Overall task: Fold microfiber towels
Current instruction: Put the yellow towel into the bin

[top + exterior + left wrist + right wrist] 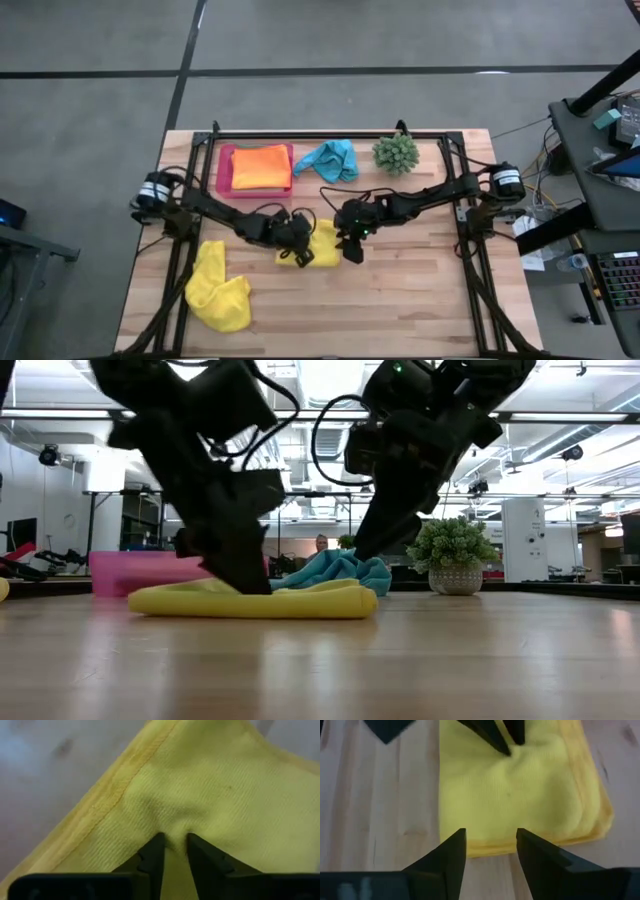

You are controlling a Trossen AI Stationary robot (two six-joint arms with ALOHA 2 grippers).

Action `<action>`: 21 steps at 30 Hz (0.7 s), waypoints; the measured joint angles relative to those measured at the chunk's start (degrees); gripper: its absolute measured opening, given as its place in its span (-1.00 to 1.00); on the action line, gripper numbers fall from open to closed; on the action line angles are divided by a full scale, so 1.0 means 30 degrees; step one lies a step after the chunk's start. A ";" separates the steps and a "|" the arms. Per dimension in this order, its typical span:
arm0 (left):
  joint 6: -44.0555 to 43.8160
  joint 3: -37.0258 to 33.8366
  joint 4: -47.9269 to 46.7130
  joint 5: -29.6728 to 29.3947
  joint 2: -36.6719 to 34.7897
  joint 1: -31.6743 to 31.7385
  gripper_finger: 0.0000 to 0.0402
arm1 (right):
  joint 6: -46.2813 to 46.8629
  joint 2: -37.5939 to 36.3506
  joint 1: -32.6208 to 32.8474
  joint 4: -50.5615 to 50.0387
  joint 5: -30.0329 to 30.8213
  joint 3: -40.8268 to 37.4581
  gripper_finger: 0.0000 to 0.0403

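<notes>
A folded yellow towel is seen lying flat at the middle of the table. The left end effector is pressed down onto it, its fingers nearly together and holding nothing. The right end effector is held just beside the towel's edge, its fingers apart and empty. A second yellow towel is heaped near the table's front left.

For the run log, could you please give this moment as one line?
left gripper: pressing on folded yellow towel | right gripper: open at its edge
</notes>
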 joint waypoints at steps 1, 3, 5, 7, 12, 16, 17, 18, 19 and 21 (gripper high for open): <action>0.0216 0.0095 -0.0188 0.0099 -0.0183 0.0177 -0.68 | 0.0596 -0.0013 -0.0099 -0.0082 -0.0018 0.0000 -0.18; 0.0090 0.0131 -0.0258 0.0595 -0.0843 0.0377 -0.69 | 0.1733 -0.0117 -0.0299 -0.0697 -0.0029 0.0000 -0.18; -0.0671 0.0043 -0.0672 0.1397 -0.1771 0.0560 -0.68 | 0.2674 -0.0220 -0.0484 -0.1373 -0.0028 0.0000 -0.18; -0.1258 -0.0192 -0.1392 0.2361 -0.2675 0.0714 -0.64 | 0.3674 -0.0272 -0.0590 -0.1839 -0.0035 -0.0087 -0.17; -0.3795 -0.0485 -0.4411 0.3486 -0.4902 0.0709 -0.40 | 0.6915 -0.0277 -0.0580 -0.0937 0.0367 -0.0735 0.02; -0.5578 -0.0498 -0.7156 0.3265 -0.5740 0.0717 -0.10 | 0.9400 -0.0277 -0.0085 0.0043 0.1871 -0.1447 0.21; -0.6143 -0.0515 -0.7697 0.3069 -0.5896 0.0717 -0.03 | 0.9796 -0.0277 0.0064 0.0146 0.2386 -0.1577 0.25; -0.6482 -0.0515 -0.8075 0.2826 -0.5978 0.0717 0.03 | 1.0006 -0.0277 0.0224 0.0141 0.2837 -0.1683 0.28; -0.6632 -0.0556 -0.8296 0.2713 -0.6042 0.0717 0.09 | 1.0260 -0.0277 0.0366 0.0123 0.3153 -0.1789 0.31; -0.6731 -0.0839 -0.8538 0.2605 -0.6065 0.0717 0.19 | 1.0691 -0.0277 0.0560 0.0449 0.3456 -0.2030 0.35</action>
